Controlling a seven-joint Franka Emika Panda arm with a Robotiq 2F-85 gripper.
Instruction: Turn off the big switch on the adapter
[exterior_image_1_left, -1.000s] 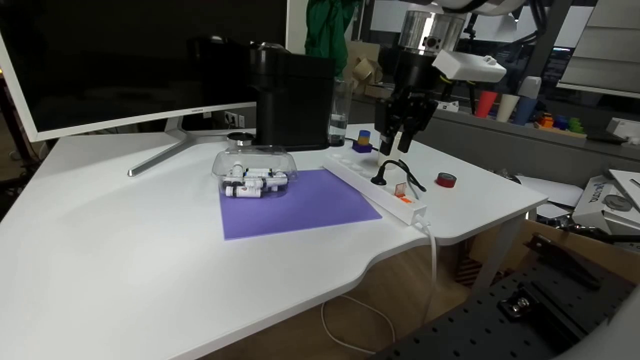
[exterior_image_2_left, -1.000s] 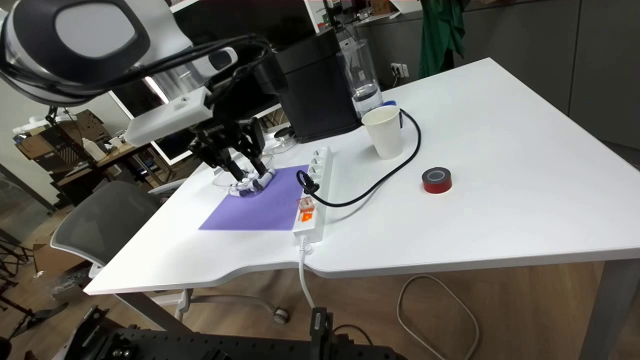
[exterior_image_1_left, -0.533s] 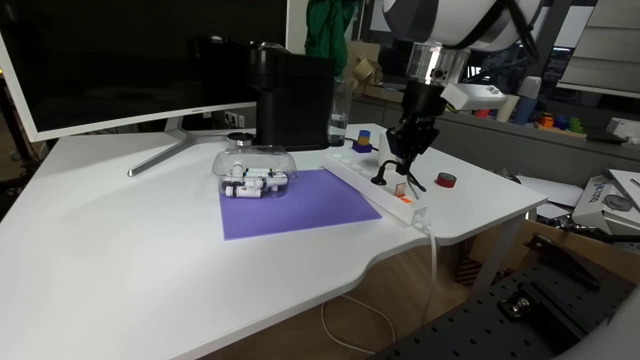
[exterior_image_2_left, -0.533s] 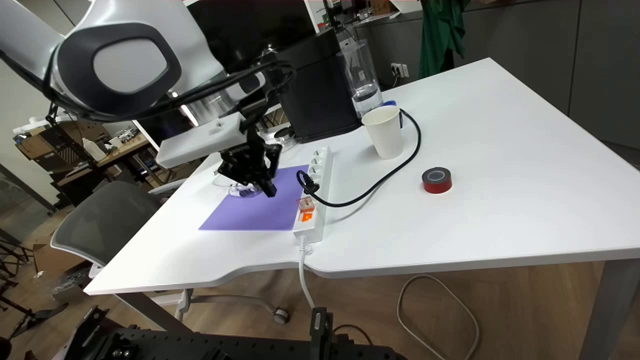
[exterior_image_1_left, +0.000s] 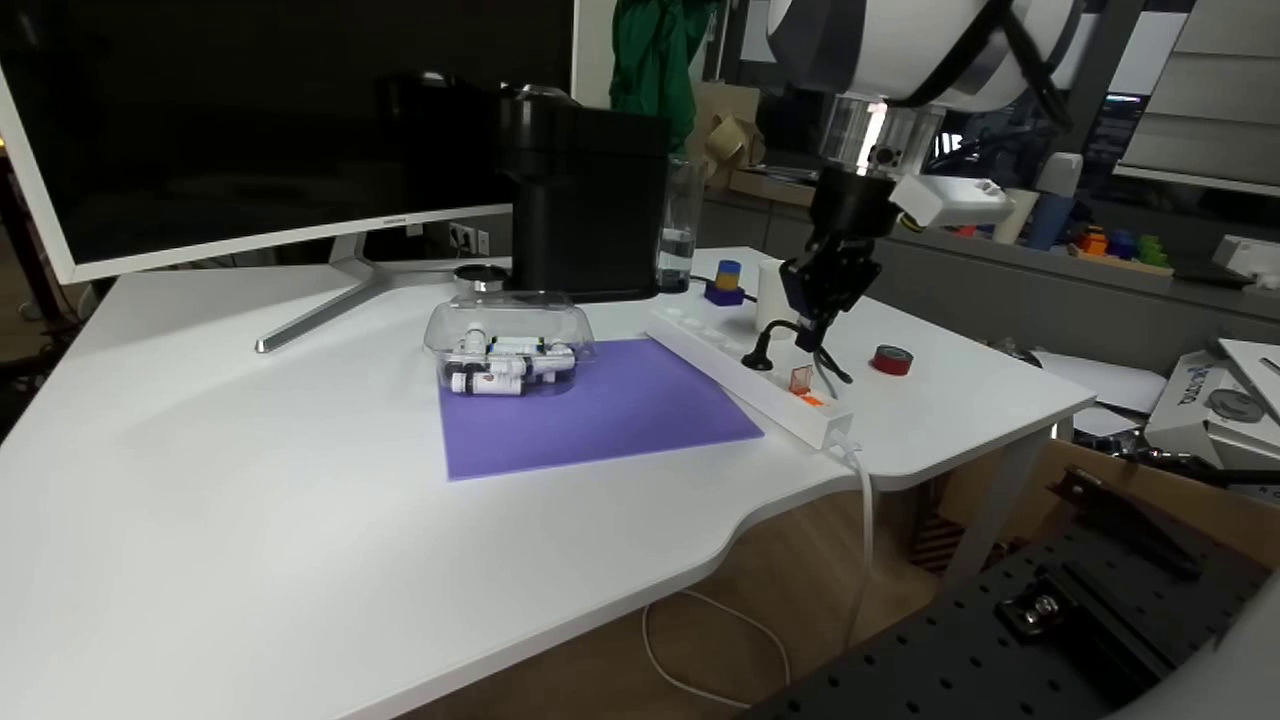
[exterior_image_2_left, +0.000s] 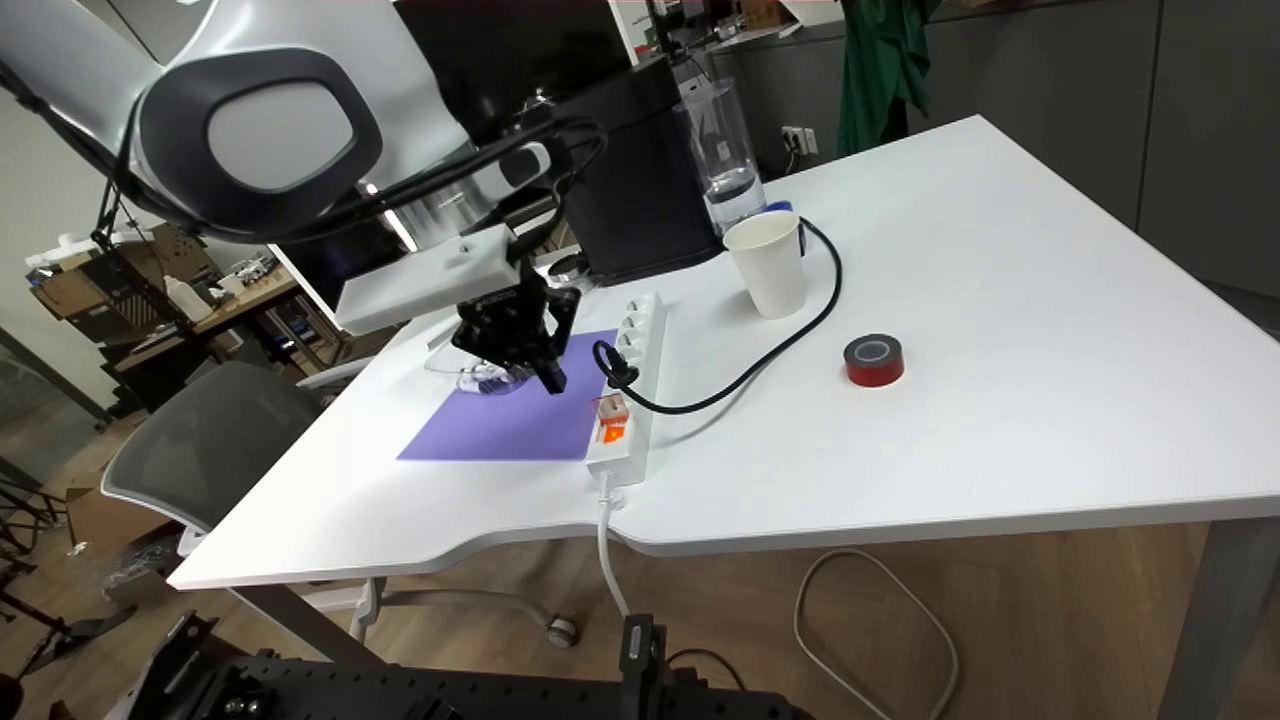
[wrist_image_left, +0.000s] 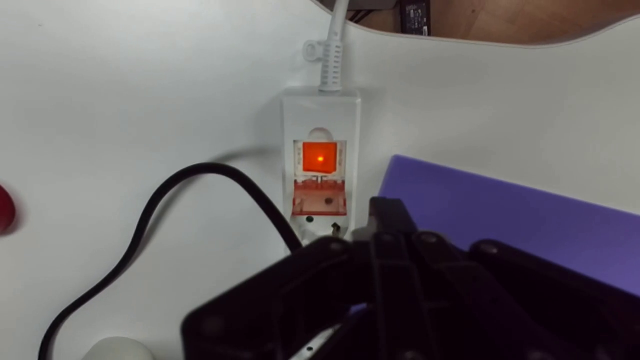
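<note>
The adapter, a long white power strip, lies on the desk in both exterior views. Its big switch is an orange rocker with a bright glowing spot, near the white cord's end of the strip. A transparent red cover stands flipped back beside the switch. My gripper hangs above the strip, its fingertips together with nothing between them. In the wrist view the gripper appears over the edge of the purple sheet, right of the strip and apart from the switch. It hides the strip's socket part there.
A black cable plugged into the strip loops across the desk. A paper cup and a roll of red tape stand beyond it. The purple sheet bears a clear box of markers. A black machine stands behind.
My gripper has gone from open to shut. The arm has come down and, in an exterior view, shifted right towards the strip. Strip, switch and cover look unmoved.
</note>
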